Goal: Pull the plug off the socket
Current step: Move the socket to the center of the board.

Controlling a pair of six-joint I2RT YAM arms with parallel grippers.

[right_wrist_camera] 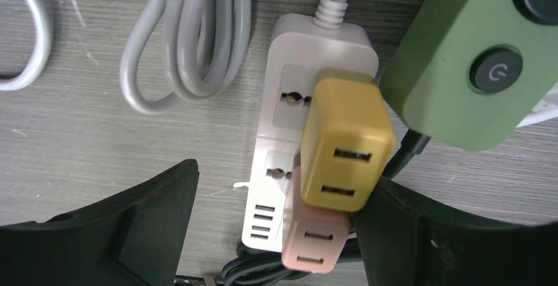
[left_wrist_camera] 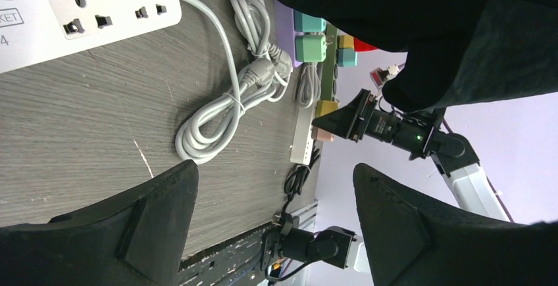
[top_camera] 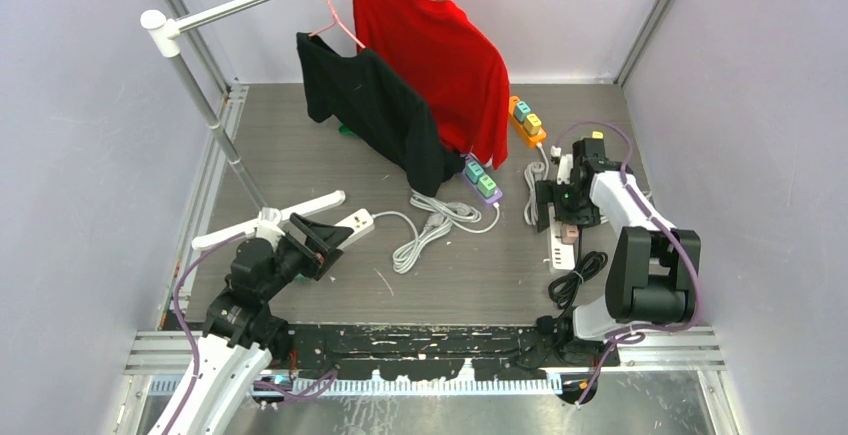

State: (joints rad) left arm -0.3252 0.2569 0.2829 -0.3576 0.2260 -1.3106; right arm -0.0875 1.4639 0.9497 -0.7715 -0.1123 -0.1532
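Observation:
A white power strip lies on the table with a yellow plug and a pink plug stuck in it side by side. My right gripper hovers over that strip, open, its jaws straddling both plugs. The right finger touches the plugs' side; the left finger stands well clear. My left gripper is open and holds nothing, beside another white power strip at the left.
A green power strip lies just right of the plugs. A coiled grey cable and a black cable lie nearby. A purple strip and an orange strip are on the table; a red shirt and a black shirt are on the rack.

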